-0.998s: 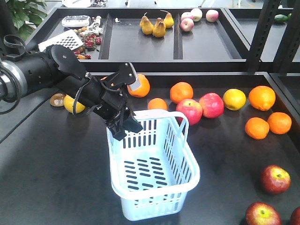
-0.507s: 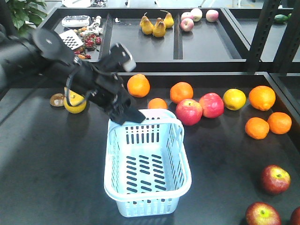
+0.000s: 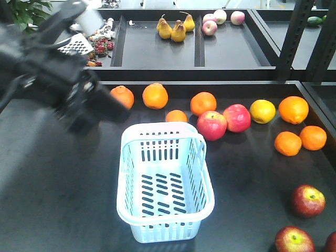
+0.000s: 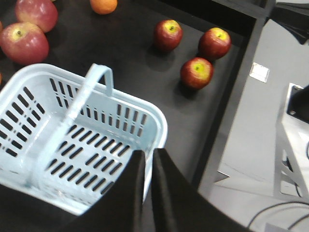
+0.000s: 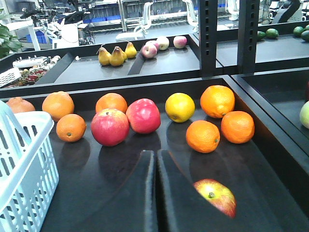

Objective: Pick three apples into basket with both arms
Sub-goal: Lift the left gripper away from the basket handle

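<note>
The left gripper (image 4: pixel 147 191), pressed together on nothing, has apparently swung clear of the basket (image 4: pixel 161 133), now raised higher than it, so picking can begin. The apples (image 4: pixel 196 72) lie beyond its tips. The right gripper (image 5: pixel 155 193), also closed, has one just beside it.

Pale blue slotted basket (image 3: pixel 167 234) stands upright at centre; three dark red apples (image 3: pixel 308 200) cluster lower right.

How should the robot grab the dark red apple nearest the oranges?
Grip it across its round middle, coming straight down from above. The apple sits upright with its stem dimple facing up. Bare table shows all around it, so there is room to close on both sides.
</note>
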### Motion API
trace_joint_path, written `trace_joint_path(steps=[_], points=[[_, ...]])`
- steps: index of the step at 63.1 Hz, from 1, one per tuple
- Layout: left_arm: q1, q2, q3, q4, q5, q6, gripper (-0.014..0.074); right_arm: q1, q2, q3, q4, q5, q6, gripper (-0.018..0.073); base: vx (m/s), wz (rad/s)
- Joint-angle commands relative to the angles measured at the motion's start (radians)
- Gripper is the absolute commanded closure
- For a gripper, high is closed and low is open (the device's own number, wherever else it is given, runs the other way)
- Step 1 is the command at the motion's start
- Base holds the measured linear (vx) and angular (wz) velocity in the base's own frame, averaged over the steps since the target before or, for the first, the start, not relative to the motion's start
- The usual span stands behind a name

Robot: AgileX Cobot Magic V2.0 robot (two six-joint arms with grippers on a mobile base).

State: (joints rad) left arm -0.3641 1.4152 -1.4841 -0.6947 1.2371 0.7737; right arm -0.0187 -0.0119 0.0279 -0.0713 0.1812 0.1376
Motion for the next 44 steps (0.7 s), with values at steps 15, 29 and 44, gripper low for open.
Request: trace_joint_path(steps=[15,29,44], points=[[-0.002,-0.422,0.477,-0.059,-0.196,0.01,0.0605,-0.005,-0.013,0.013,-0.007,-0.085,-0.007,0.0568,0.0,0.0],[-0.002,-0.75,0.848,-0.101,-0.36,0.012,0.0605,-0.005,-0.013,0.013,-0.007,-0.085,-0.007,0.0568,0.0,0.0],[-0.002,-0.984,1.067,-0.129,-0.486,0.005,0.0604,-0.005,-0.013,0.013,0.05,-0.13,0.038,0.0568,0.0,0.0]])
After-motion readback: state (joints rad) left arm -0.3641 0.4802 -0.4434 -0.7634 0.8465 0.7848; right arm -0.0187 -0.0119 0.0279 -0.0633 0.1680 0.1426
